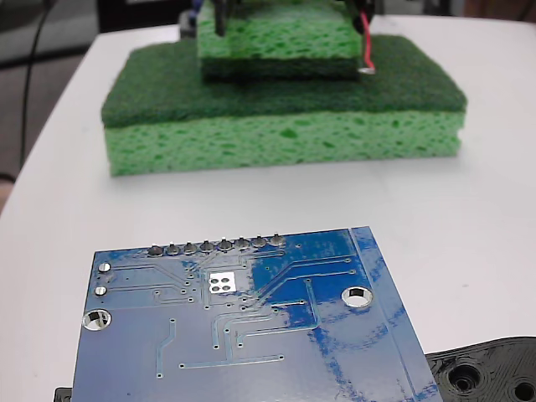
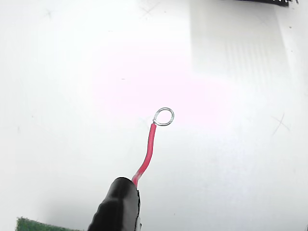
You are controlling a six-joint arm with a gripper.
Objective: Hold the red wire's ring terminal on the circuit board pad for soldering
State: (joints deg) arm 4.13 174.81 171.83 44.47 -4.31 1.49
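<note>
Up at the far end of the fixed view, the wire (image 1: 366, 40) hangs from the gripper (image 1: 356, 8), clamped on it, its ring (image 1: 366, 70) over the green sponges (image 1: 285, 109). Well apart, the board (image 1: 251, 327) lies near the camera on a black holder above the white worktop (image 1: 486, 167).

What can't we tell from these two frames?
- Gripper: wrist view shows only a black tip at the bottom edge; fixed view crops it at the top. Shut on the wire, but mostly out of view.
- Ring terminal: a blurred speck in fixed view.
- Circuit board: bottom edge cut off in fixed view; not seen in wrist view.
</note>
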